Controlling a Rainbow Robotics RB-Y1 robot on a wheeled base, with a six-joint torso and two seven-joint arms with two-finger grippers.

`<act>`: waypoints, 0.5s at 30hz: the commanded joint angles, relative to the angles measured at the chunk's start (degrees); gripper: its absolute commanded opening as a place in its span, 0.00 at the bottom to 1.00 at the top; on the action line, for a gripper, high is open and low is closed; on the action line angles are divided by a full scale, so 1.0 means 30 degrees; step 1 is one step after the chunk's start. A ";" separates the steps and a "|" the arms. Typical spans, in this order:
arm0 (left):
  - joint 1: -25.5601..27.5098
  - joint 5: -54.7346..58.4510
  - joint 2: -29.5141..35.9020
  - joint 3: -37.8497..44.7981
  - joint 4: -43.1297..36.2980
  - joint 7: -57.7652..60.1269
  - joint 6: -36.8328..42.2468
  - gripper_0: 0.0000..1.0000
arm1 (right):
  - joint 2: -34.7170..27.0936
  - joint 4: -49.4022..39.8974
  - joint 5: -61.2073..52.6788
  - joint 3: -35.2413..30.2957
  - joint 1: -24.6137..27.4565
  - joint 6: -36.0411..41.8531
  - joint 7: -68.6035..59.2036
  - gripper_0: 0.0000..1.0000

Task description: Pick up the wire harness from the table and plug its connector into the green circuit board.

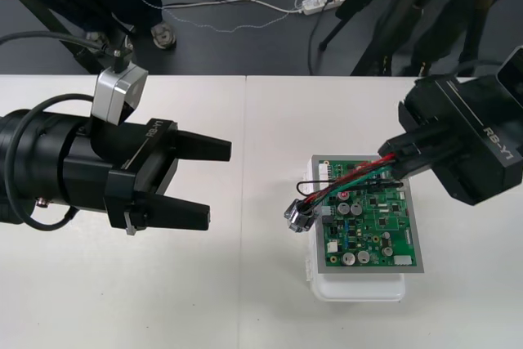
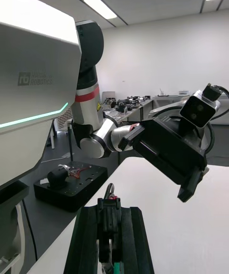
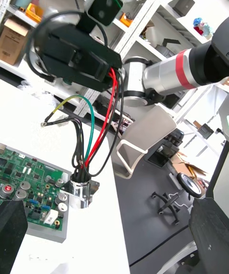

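Clamping its black fingers on the wire harness (image 1: 351, 178), the right gripper (image 1: 398, 158) is reaching in from the right and hovering over the far right corner of the green circuit board (image 1: 384, 230). The red, green and black wires (image 3: 106, 126) are running out from between those fingers and slanting across the far left part of the board. They are ending at the round metal socket (image 1: 298, 217), which is hanging just beside the board's left edge. Whether the socket is touching the table (image 1: 245, 300) cannot be told.

Seen from the right wrist, that gripper's fingers are standing close together near the middle, pinching a dark piece of the harness with red and green strands showing at it. Whether that dark piece is the plug cannot be told.

The board is sitting on its white base (image 1: 359, 290) in the right half of the table, and no part of the harness is visibly plugged into it.

The left gripper (image 1: 219, 184) is hovering over the table's left half, well apart from the board and pointing toward it. Its fingers (image 3: 12, 228) are spreading wide and grasping nothing. From the left wrist, the socket with its flange and the board's corner are lying ahead, between the two spread fingers, with the right gripper above them.
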 commanded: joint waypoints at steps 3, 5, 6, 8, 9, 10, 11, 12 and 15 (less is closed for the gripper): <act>0.0369 0.0322 0.0573 0.0289 -0.0673 -0.1730 0.2509 1.00 | -0.0557 -0.3300 0.0654 -0.2705 0.3264 0.0989 -0.1000 0.00; 0.0281 0.0292 0.0573 0.0172 -0.0673 -0.1847 0.3124 1.00 | -0.0528 -0.3857 0.0771 -0.2940 0.3763 0.1927 -0.1088 0.00; 0.0252 0.0292 0.0573 0.0113 -0.0731 -0.1906 0.3329 1.00 | -0.0498 -0.4003 0.0771 -0.2969 0.3880 0.2220 -0.1117 0.00; 0.0164 0.0029 0.0573 -0.0092 -0.1024 -0.2111 0.4237 1.00 | -0.0381 -0.4589 0.0801 -0.2969 0.4348 0.3304 -0.1205 0.00; 0.0135 -0.0235 0.0602 -0.0092 -0.1376 -0.2169 0.4618 1.00 | -0.0293 -0.4853 0.0918 -0.2969 0.4524 0.3772 -0.1234 0.00; 0.0106 -0.0411 0.0573 -0.0121 -0.1581 -0.2169 0.4823 1.00 | -0.0235 -0.4970 0.0976 -0.2969 0.4641 0.3978 -0.1264 0.00; 0.0106 -0.0704 0.0573 -0.0150 -0.2021 -0.2169 0.5263 1.00 | -0.0059 -0.5263 0.1240 -0.3057 0.4847 0.4417 -0.1293 0.00; 0.0106 -0.0938 0.0573 -0.0209 -0.2284 -0.2111 0.5585 1.00 | 0.0146 -0.5497 0.1533 -0.3174 0.4993 0.4798 -0.1351 0.00; -0.0041 -0.1319 0.0661 -0.0561 -0.2724 -0.2140 0.6552 1.00 | 0.0937 -0.6171 0.2763 -0.3643 0.5462 0.5706 -0.1586 0.00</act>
